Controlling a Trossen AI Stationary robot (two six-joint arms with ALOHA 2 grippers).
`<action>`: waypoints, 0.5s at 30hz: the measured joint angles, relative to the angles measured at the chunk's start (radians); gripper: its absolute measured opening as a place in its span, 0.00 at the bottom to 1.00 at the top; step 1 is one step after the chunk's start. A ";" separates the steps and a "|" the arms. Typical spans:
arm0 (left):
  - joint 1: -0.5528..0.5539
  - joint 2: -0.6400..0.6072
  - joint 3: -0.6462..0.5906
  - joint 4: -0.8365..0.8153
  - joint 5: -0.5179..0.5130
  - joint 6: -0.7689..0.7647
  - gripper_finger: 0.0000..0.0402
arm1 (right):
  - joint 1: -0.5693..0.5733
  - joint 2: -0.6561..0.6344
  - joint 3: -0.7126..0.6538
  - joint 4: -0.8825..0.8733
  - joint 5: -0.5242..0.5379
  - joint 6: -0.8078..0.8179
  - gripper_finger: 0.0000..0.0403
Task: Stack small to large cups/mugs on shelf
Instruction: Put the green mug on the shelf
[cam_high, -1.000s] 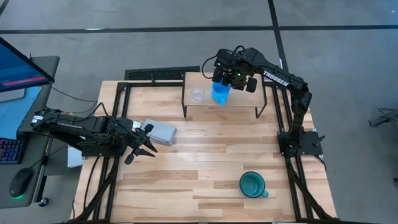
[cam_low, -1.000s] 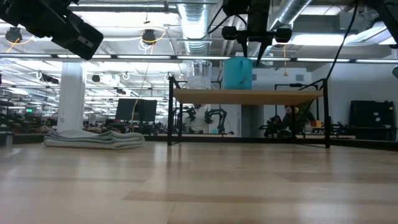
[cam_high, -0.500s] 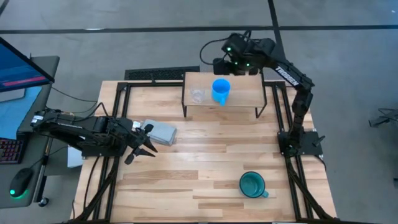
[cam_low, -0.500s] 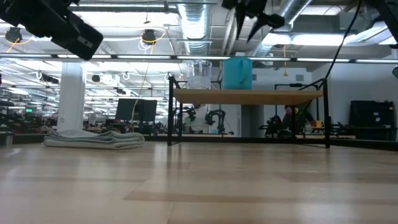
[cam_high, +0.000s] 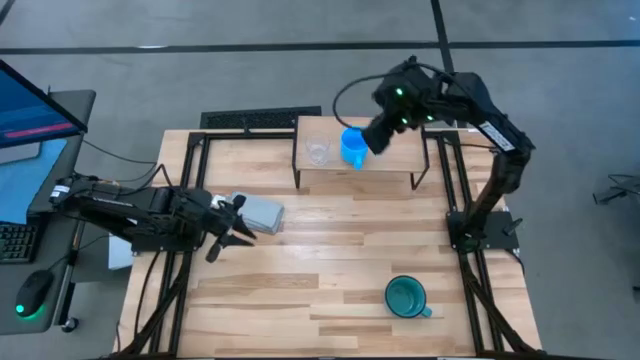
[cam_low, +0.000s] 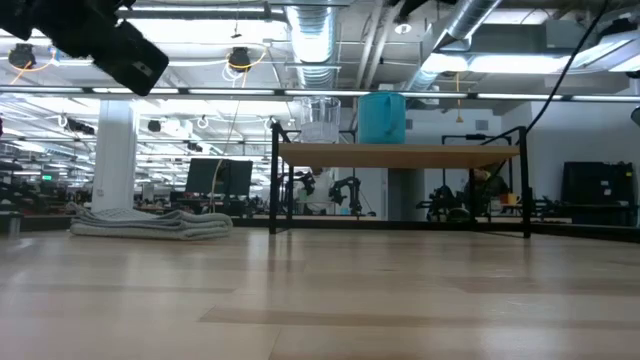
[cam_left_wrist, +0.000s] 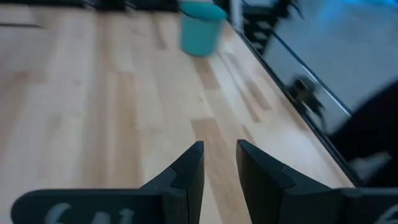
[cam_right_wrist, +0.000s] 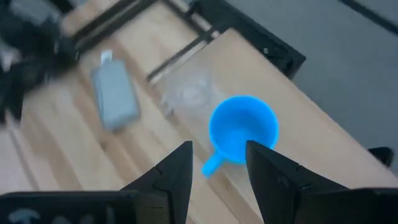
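Observation:
The tiny clear glass cup (cam_high: 318, 152) and the bright blue mug (cam_high: 353, 146) stand side by side on their bases on the light-wood shelf (cam_high: 395, 160), at its left half. They also show in the low view as glass (cam_low: 318, 119) and mug (cam_low: 382, 117). My right gripper (cam_high: 375, 137) hovers open high above the blue mug (cam_right_wrist: 242, 127), touching nothing. The teal-green mug (cam_high: 406, 297) stands on the tabletop at the near right. My left gripper (cam_high: 235, 232) is open and empty over the table's left part.
A folded grey cloth (cam_high: 262, 212) lies on the tabletop next to my left gripper and shows in the right wrist view (cam_right_wrist: 115, 99). The shelf's right half is bare board. The teal-green mug shows far off in the left wrist view (cam_left_wrist: 200, 28).
My right gripper has left the blue mug's rim, risen out of the low view and swung first toward the far edge, then back over the shelf. The blue mug stays upright on the shelf beside the glass cup.

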 joint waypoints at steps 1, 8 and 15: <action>0.000 0.000 0.000 0.019 -0.034 -0.014 0.21 | 0.017 -0.009 0.000 -0.019 0.000 -0.027 0.42; 0.000 0.000 0.000 0.163 -0.226 -0.102 0.21 | 0.151 -0.087 0.000 -0.059 -0.003 -0.086 0.42; 0.000 0.000 0.000 0.192 -0.289 -0.149 0.21 | 0.296 -0.174 -0.010 -0.058 0.031 -0.078 0.42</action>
